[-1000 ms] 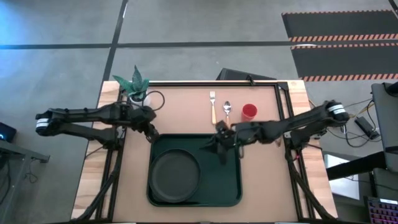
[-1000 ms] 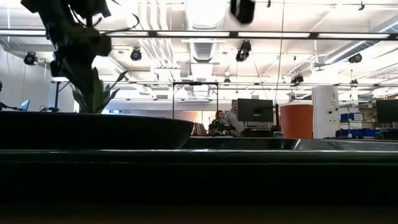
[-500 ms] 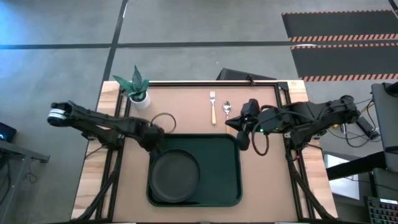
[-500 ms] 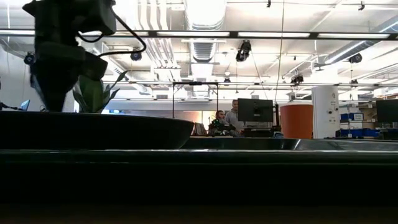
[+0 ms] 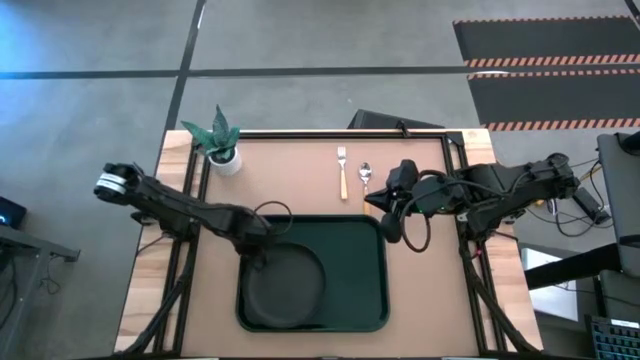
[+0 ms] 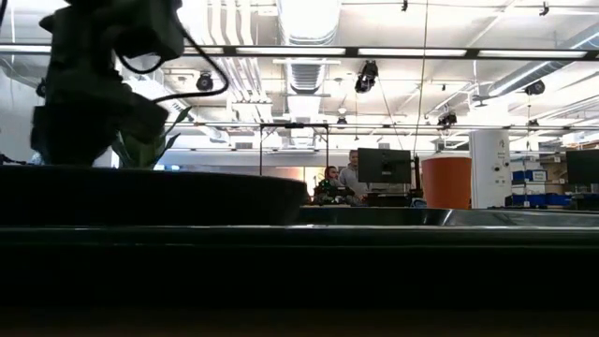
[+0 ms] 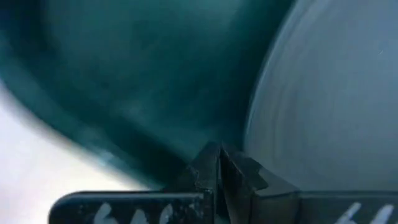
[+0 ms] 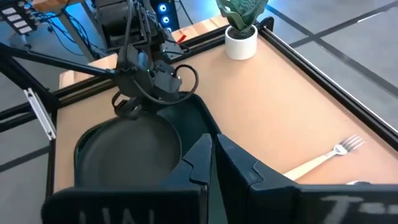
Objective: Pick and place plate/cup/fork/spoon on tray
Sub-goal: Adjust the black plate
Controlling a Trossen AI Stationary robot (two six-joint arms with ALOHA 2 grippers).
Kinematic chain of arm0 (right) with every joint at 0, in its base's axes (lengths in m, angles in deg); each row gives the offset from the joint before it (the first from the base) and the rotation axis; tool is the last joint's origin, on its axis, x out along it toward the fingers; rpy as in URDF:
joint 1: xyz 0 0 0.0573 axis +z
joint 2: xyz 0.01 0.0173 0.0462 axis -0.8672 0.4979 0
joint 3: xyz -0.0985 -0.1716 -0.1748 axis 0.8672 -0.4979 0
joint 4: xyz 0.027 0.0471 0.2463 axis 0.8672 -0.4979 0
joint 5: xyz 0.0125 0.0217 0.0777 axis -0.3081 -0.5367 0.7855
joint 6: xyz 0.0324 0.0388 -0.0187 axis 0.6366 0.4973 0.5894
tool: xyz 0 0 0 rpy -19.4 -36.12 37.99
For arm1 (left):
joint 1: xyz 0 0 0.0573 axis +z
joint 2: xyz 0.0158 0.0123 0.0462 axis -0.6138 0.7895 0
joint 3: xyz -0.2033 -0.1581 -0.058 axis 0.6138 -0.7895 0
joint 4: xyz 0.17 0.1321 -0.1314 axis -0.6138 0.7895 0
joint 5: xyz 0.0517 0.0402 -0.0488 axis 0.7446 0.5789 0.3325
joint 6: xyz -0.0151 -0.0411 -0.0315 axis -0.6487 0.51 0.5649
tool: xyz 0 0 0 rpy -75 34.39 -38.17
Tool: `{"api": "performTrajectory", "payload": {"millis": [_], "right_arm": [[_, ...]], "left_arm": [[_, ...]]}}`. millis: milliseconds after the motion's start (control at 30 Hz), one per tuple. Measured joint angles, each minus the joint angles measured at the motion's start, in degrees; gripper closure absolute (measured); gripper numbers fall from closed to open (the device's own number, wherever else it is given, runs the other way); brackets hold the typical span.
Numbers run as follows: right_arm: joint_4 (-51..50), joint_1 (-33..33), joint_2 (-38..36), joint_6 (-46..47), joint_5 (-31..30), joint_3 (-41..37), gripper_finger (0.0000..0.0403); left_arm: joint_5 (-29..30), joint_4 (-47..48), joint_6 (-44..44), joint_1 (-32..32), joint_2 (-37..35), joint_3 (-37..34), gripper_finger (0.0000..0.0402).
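Observation:
The dark green tray point(image 5: 355, 270) lies in the middle of the table, with the dark plate point(image 5: 283, 285) flat on its left half. My left gripper point(image 5: 258, 247) is shut and low over the plate's far left rim; its wrist view point(image 7: 219, 152) shows the grey plate point(image 7: 323, 93) and the green tray point(image 7: 124, 74). My right gripper point(image 5: 380, 208) is shut and empty at the tray's far right corner point(image 8: 211, 142). The fork point(image 5: 342, 170) and the spoon point(image 5: 366, 177) lie on the table beyond the tray. The red cup is hidden under my right arm. My left gripper points down with its shut fingertips point(image 7: 211, 163) right at the plate's far left rim point(image 7: 267, 106). I cannot tell whether they touch it.
A white pot with a green plant point(image 5: 220, 145) stands at the table's far left corner. The fork also shows in the right wrist view point(image 8: 329, 155). A black frame point(image 5: 300, 133) runs along the table's far edge and sides. People and screens show in the room behind point(image 6: 351, 178).
My left gripper has gone from the tray's far left corner toward the near edge and down, to the plate's far left rim, shutting on the way. My right gripper has drawn back from over the tray toward the far right, then kept still. The plate has slid slightly to the right.

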State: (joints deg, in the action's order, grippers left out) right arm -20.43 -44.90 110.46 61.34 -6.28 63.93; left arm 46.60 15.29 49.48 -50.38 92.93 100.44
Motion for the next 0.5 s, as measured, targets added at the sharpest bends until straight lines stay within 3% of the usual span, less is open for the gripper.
{"api": "performTrajectory", "payload": {"millis": [200, 500], "right_arm": [[-0.8, 0.0, 0.0, 0.0, 0.0, 0.0, 0.0391], [-2.4, 0.0, 0.0, 0.7, 0.2, 0.0, 0.0391]], "left_arm": [[-0.1, -7.7, 0.0, 0.0, 2.7, 1.6, 0.0401], [4.1, -2.1, 0.0, 0.3, 1.8, 2.3, 0.0401]]}}
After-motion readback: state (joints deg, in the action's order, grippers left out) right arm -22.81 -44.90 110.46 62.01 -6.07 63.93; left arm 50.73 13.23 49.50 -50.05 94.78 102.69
